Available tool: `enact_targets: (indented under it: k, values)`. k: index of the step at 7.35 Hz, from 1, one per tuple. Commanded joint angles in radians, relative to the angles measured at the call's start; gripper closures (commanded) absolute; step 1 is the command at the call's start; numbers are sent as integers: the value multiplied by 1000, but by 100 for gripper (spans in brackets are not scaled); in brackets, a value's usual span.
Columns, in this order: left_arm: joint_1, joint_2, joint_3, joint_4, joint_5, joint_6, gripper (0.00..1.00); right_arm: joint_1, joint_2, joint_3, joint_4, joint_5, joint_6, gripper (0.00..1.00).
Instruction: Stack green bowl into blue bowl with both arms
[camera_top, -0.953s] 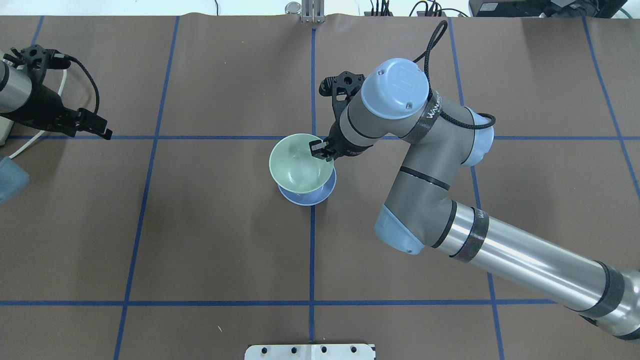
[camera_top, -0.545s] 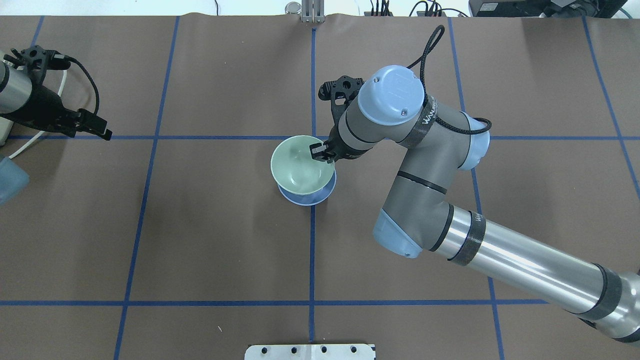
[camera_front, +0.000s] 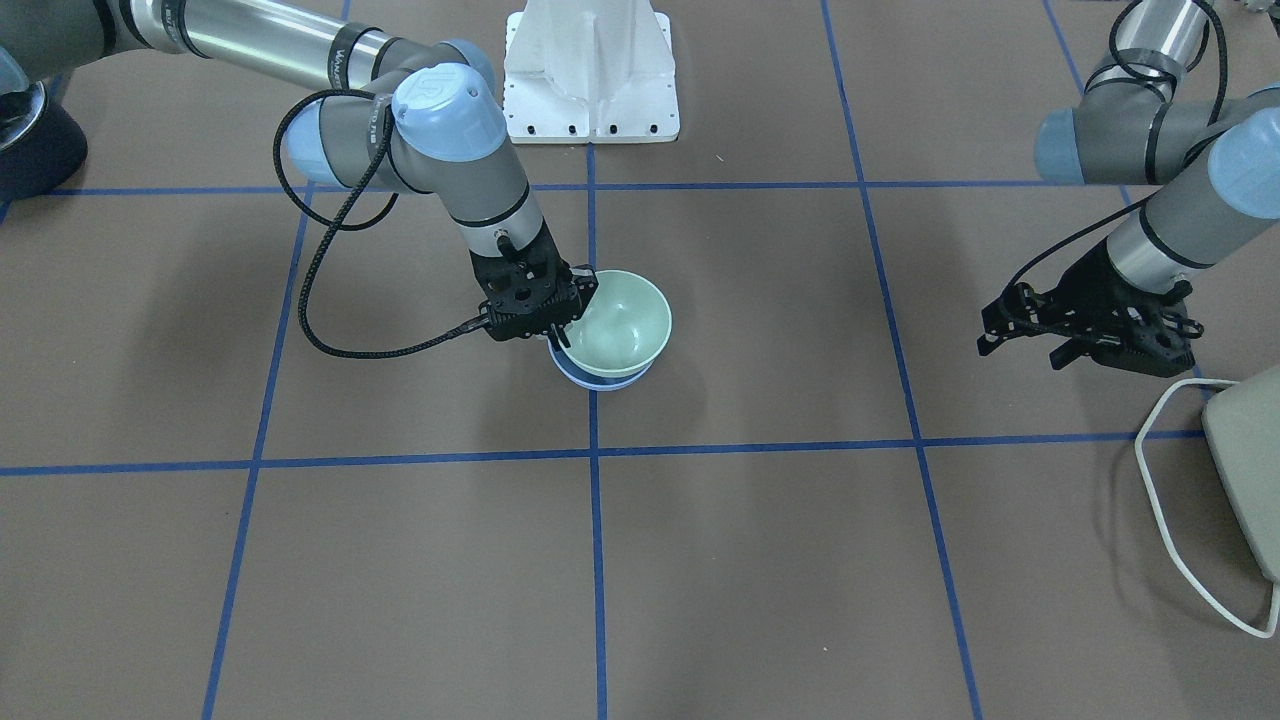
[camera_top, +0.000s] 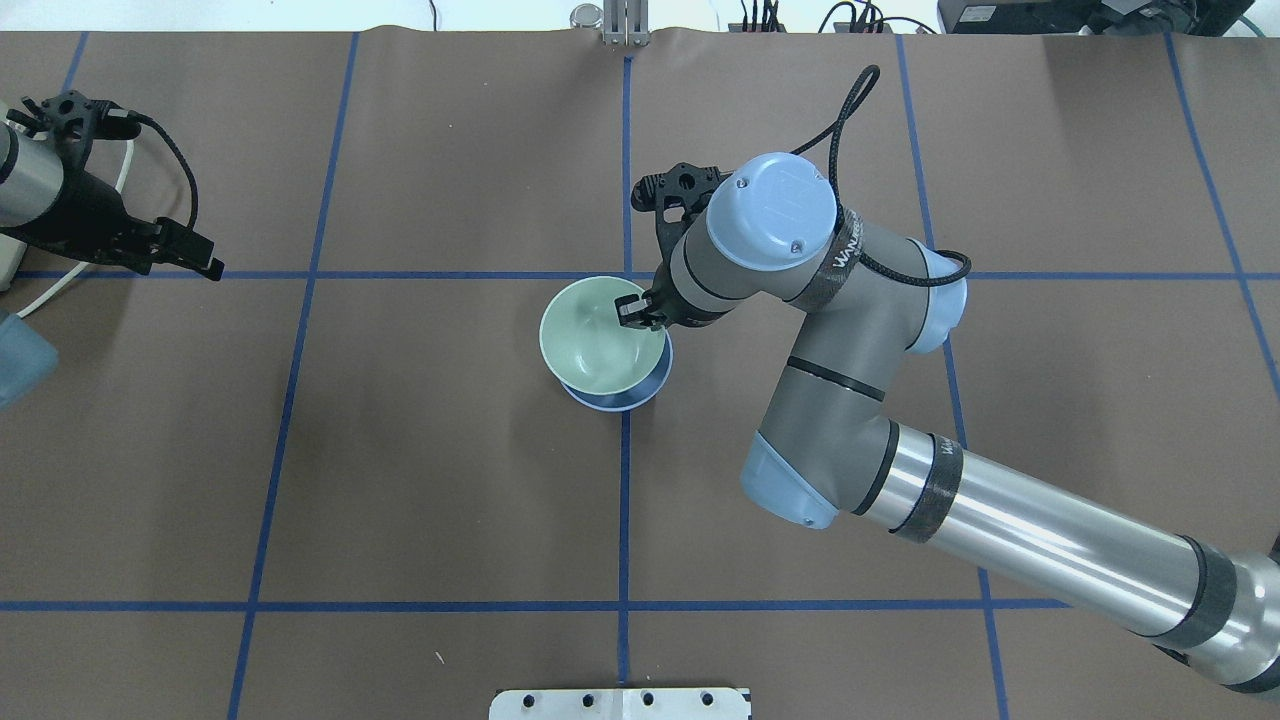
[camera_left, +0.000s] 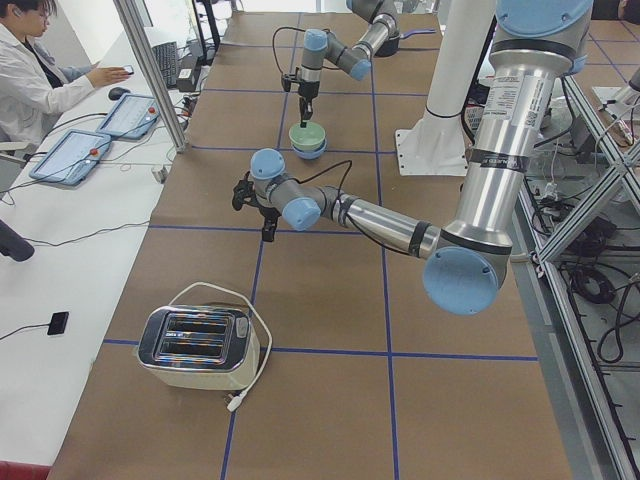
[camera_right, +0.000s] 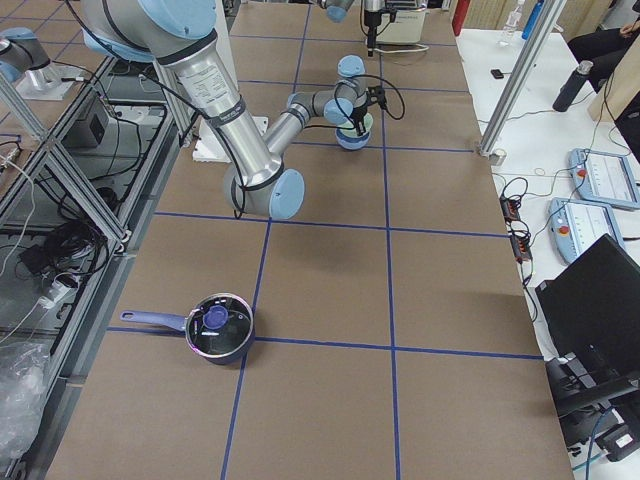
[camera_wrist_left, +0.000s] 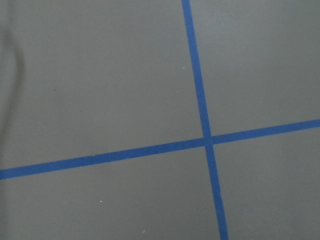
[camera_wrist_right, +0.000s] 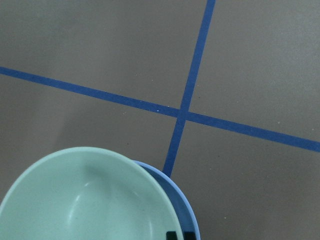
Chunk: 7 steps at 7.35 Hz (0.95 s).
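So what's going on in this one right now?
The right gripper is clamped on the rim of the green bowl, holding it in the mouth of the blue bowl near the middle of the table. Whether it is fully seated is unclear. The left gripper hangs open off to the side, holding nothing.

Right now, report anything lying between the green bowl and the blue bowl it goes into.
Nothing visible does. The right gripper pinches the rim of the green bowl, which sits directly over the blue bowl, overlapping it but off-centre. Only a crescent of the blue bowl shows.
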Motion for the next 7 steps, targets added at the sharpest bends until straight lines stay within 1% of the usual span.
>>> enact_targets:
  k: [1, 7]
  values:
    - [1, 2, 1, 1, 0, 0, 3, -1, -4, -3, 4, -1, 0, 85]
    - [3, 0, 11, -2, 0, 0, 3, 1, -4, -3, 8, -25, 0, 85]
